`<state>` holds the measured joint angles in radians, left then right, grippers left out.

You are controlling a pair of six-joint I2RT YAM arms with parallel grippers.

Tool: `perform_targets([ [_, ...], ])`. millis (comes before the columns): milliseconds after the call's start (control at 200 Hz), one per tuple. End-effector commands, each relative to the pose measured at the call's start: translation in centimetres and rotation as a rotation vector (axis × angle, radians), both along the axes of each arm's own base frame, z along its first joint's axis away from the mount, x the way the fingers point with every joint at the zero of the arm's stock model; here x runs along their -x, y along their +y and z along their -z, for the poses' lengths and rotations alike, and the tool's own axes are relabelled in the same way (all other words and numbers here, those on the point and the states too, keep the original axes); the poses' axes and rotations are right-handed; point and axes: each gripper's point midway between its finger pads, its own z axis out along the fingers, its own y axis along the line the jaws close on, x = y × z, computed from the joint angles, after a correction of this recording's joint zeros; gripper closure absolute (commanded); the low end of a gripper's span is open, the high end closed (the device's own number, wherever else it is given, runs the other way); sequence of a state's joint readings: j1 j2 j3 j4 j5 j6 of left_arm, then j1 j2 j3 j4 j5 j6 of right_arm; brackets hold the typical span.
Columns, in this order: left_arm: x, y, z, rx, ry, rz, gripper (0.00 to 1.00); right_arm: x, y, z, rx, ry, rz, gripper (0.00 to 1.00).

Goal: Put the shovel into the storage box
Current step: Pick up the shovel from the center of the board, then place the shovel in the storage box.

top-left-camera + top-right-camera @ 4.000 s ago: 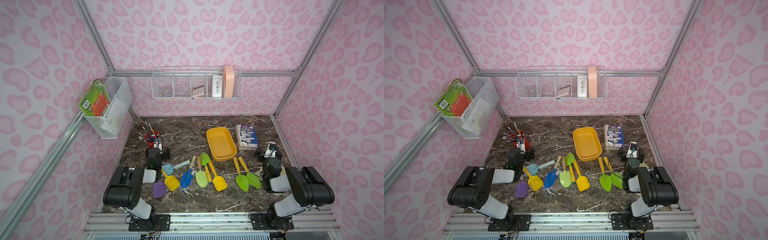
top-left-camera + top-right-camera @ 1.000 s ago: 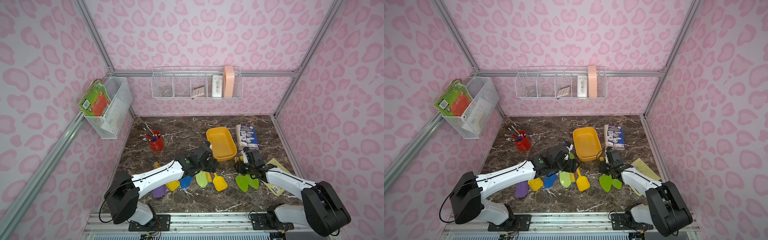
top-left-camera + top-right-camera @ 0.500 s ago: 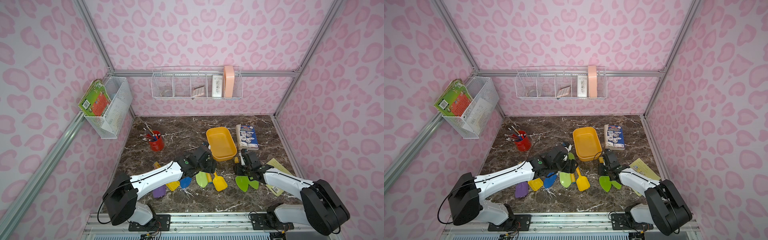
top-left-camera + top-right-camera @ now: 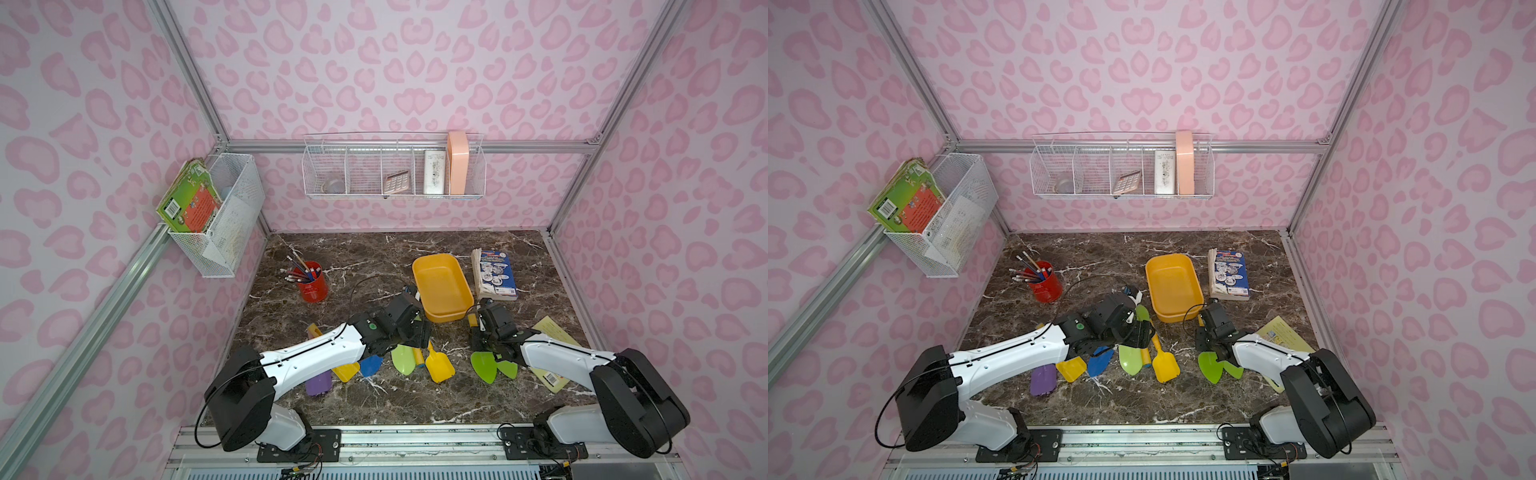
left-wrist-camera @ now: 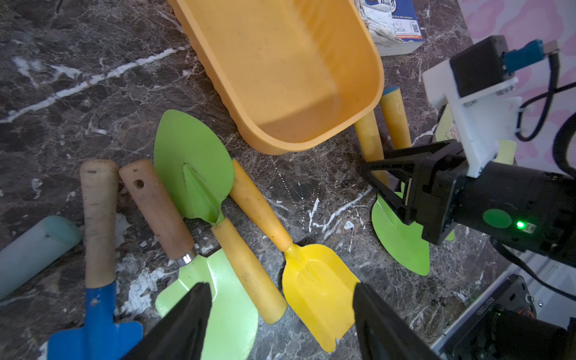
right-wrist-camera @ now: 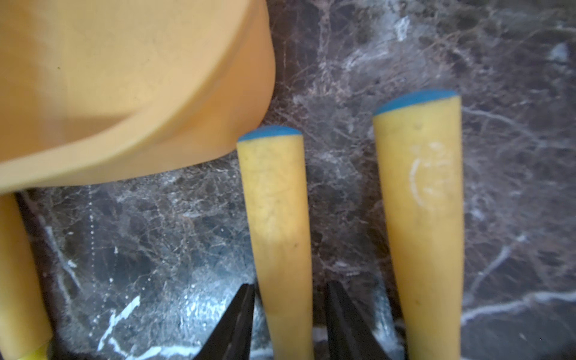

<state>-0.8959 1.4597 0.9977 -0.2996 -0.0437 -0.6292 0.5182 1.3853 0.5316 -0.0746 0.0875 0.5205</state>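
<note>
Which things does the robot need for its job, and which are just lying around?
For the job: storage box, green shovel between the right gripper's jaws, other shovels.
Lying about: red pencil cup, book, yellow leaflet, wire baskets.

Robot lab cell: aluminium frame [image 4: 266,146], pink printed walls [image 4: 415,50], base rail [image 4: 415,436].

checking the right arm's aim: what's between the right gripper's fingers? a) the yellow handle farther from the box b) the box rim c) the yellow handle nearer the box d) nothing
c: in the right wrist view the right gripper straddles the handle beside the box; the other handle lies outside.
</note>
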Motion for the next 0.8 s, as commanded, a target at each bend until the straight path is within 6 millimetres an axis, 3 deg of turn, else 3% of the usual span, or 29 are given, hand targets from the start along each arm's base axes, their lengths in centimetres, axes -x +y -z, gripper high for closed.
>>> perform_targets([
  [0,-0.2,0.2,-0.2,0.001,-0.011,-0.013,0.23,0.9,-0.2,0.6,0.015,0.042,0.003,0.66],
  [145,-0.3,0.2,-0.3,0.0,-0.012,-0.016,0.23,1.1,-0.1,0.3,0.022,0.044,-0.002,0.82],
  [325,-0.3,0.3,-0.4,-0.003,-0.015,-0.027,0.23,0.9,-0.3,-1.7,0.024,0.005,-0.001,0.94],
  [795,-0.9,1.7,-1.6,-0.038,-0.023,-0.104,0.22,-0.4,0.7,-10.8,-0.018,-0.162,-0.069,0.98],
])
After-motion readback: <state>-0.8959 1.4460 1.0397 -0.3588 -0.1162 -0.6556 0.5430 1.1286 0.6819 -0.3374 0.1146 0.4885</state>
